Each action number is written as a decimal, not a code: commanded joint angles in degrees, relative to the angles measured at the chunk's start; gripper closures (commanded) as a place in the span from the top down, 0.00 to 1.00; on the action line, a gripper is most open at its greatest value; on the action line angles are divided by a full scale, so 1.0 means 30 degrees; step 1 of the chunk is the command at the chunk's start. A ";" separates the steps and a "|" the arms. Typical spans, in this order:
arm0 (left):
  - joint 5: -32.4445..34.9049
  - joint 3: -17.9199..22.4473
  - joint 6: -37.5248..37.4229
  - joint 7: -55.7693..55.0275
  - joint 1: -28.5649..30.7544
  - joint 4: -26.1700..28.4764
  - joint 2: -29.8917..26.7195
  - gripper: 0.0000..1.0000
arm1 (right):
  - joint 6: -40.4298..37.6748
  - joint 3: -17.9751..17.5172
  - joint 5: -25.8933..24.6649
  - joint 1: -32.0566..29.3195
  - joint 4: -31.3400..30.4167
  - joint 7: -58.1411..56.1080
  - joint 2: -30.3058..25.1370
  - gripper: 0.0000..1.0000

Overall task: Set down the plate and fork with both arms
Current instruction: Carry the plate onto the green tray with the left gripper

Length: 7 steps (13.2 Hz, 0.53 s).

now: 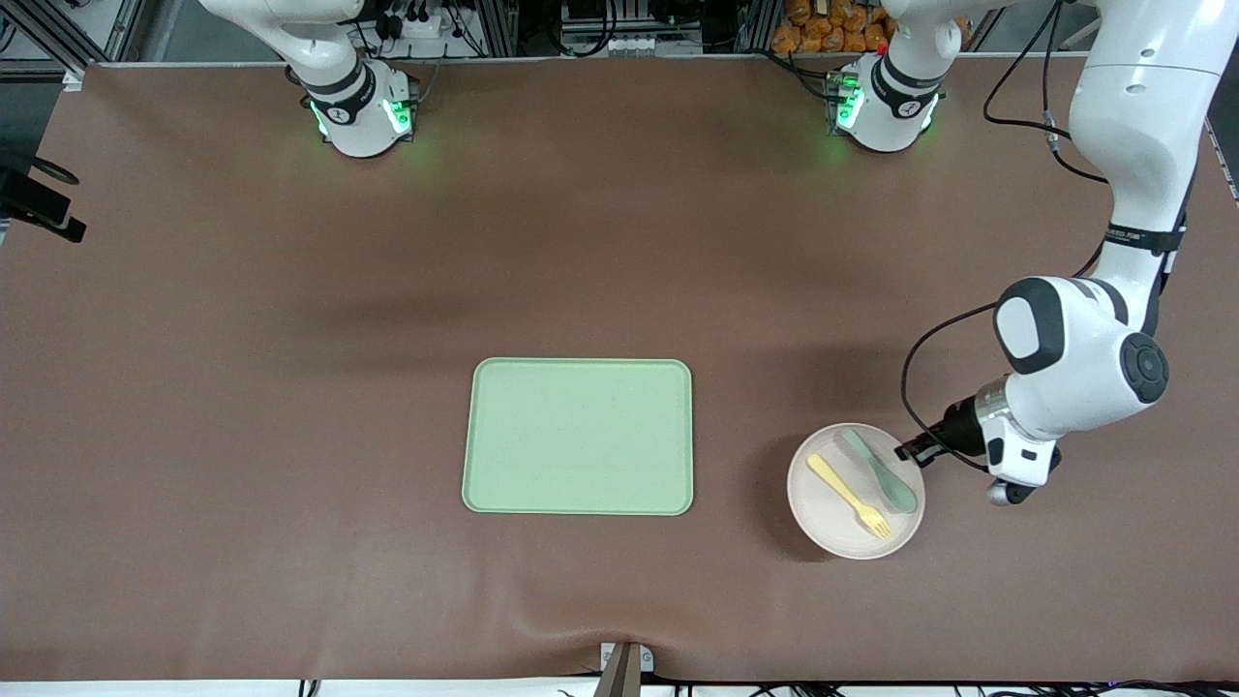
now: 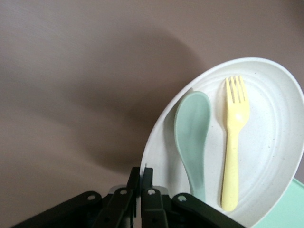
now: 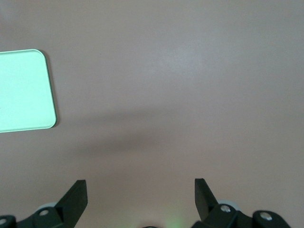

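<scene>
My right gripper (image 3: 140,199) was cut off from the front view; its own camera showed its fingers spread wide and empty above bare table (image 1: 242,387), a corner of the green tray (image 3: 23,90) nearby. My left gripper (image 2: 141,183) was clamped on the rim of the plate (image 1: 823,518), which appeared lifted and tilted, toward the left arm's end of the table. In the plate lay the fork (image 1: 850,497) and a grey-green spoon (image 1: 879,470), side by side.
</scene>
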<state>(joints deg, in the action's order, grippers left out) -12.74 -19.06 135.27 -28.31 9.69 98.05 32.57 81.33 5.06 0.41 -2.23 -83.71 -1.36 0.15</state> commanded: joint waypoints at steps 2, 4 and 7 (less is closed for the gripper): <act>0.0142 -0.1058 -0.0206 -0.0142 -0.1962 -0.1041 -0.0047 0.00 | -0.0098 -0.0076 -0.0106 -0.0106 0.0189 0.0045 0.0008 1.00; 0.0988 -0.1028 -0.0148 -0.0112 -0.3631 -0.1772 0.0537 0.00 | -0.0098 -0.0076 -0.0106 -0.0106 0.0189 0.0045 0.0008 1.00; 0.1988 -0.0999 -0.0148 0.0061 -0.5189 -0.2973 0.1620 0.00 | -0.0127 -0.0076 -0.0106 0.0010 0.0160 0.0045 0.0008 1.00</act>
<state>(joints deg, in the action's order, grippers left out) -8.93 -22.43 135.31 -28.45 -4.21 93.15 34.22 81.33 5.07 0.41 -2.23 -83.71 -1.37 0.15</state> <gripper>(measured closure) 0.956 0.000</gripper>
